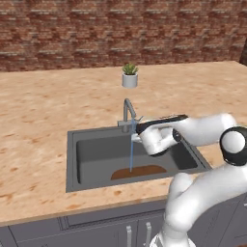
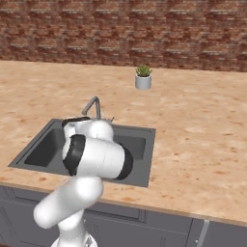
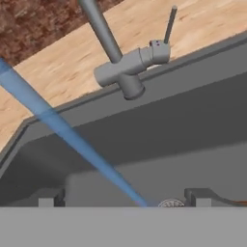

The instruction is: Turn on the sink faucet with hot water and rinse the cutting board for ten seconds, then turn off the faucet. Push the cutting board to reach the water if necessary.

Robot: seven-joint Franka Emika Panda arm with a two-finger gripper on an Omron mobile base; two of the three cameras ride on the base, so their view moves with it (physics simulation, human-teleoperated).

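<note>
Reddish-brown wood, the cutting board (image 1: 139, 171) lies flat at the sink's (image 1: 72, 159) front wall under the water (image 1: 131, 152), probably stiff, light and wet-slick, best pushed by an edge; the hand (image 3: 124, 198) stands released near the faucet (image 3: 126, 67).

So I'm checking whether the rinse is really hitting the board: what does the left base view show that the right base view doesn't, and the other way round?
The left base view shows the water falling as a thin blue stream from the faucet onto the cutting board, which lies at the sink's near edge. The right base view shows neither of those: there the arm's bulky white joint covers the middle of the basin, leaving the sink's far left end and right rim open. Both show the faucet, the sink, the small potted plant behind it and the wooden counter.
</note>
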